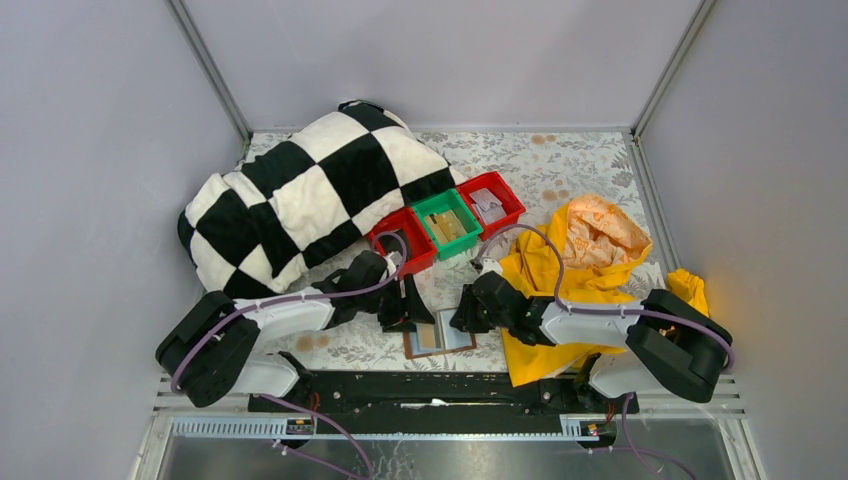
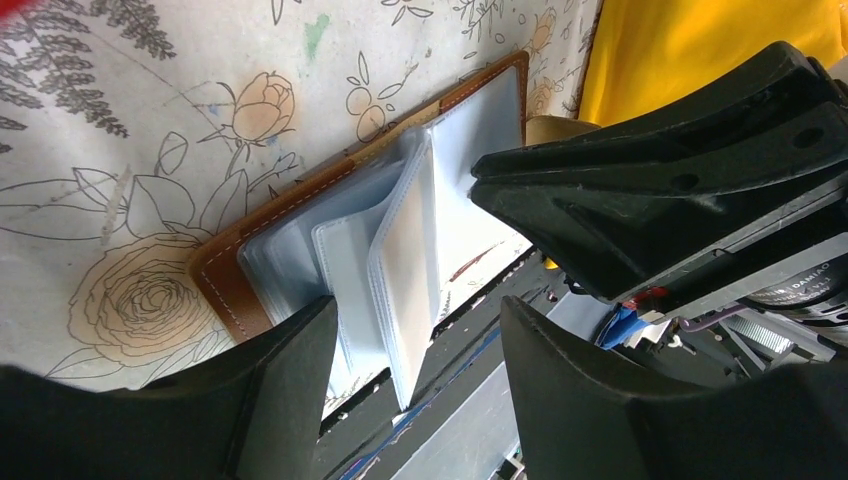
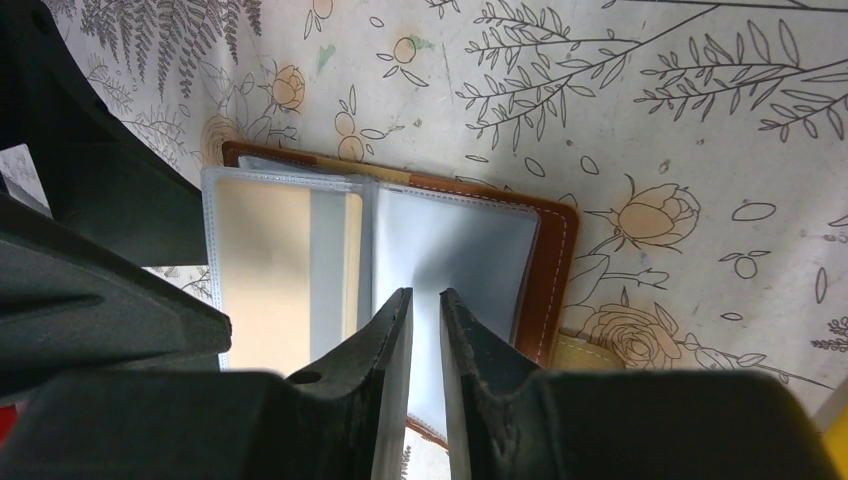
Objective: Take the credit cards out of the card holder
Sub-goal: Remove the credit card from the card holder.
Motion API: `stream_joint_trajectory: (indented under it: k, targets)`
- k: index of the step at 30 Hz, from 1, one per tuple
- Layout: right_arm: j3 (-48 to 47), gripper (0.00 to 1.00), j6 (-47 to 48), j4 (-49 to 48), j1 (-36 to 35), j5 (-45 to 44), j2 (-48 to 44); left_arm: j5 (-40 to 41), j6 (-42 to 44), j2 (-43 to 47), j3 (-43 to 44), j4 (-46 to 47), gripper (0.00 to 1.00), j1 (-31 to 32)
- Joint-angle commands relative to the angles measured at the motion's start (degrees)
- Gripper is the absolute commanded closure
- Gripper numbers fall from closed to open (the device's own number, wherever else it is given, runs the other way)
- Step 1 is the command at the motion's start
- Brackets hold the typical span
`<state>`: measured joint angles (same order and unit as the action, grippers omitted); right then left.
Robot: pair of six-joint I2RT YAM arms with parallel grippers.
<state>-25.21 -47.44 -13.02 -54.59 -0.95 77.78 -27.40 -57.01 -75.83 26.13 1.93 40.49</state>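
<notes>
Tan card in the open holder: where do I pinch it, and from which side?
Probably best: pinch the tan card across its flat faces at the free edge, coming from above. Its clear sleeve stands lifted off the card holder, leaving both faces reachable. Where the sleeve opens is not visible.

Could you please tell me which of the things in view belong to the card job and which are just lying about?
Job in hand: card holder, lying open; tan card in one of its sleeves; left gripper; right gripper; red bins; green bin.
Lying about: checkered blanket; yellow cloth.
</notes>
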Motion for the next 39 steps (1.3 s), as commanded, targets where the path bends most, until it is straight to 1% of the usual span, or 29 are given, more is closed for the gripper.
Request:
stream_joint_trajectory:
  k: [1, 6, 15, 19, 22, 29, 33, 39]
  targets:
    - [0.96, 0.76, -0.18, 2.18, -0.12, -1.29, 1.68, 0.42, 0.31, 0.44, 1.58, 2.40, 0.35, 0.72]
    - [0.95, 0.76, -0.45, 1.71, -0.17, -0.71, 2.19, 0.49, 0.98, 3.00, 2.36, 2.16, 0.35, 1.20]
    - [1.39, 0.76, -0.85, 1.75, -0.12, -0.68, 1.43, -0.22, 1.23, 3.77, 3.72, 1.58, 0.36, 2.39]
    - [1.74, 0.76, -1.33, 2.20, -0.12, -0.78, -0.02, -0.13, 1.27, 3.86, 4.25, 1.66, 0.37, 2.98]
    - [1.21, 0.76, -0.96, 4.39, -0.12, -1.48, -1.97, 0.04, 1.48, 3.70, 4.45, 1.71, 0.37, 3.33]
    - [1.98, 0.69, -0.98, 5.27, -0.17, -1.54, -8.01, 0.32, 0.99, 3.04, 4.07, 2.59, 0.38, 3.40]
    - [1.95, 0.66, -0.54, 5.10, -0.17, -1.41, -9.30, 3.42, 1.31, 5.00, 4.67, -0.51, 0.39, 3.39]
    - [1.00, 0.67, 0.54, 3.40, -0.17, 0.85, -7.50, 14.55, 3.21, 10.78, 7.36, -11.35, 0.41, 3.41]
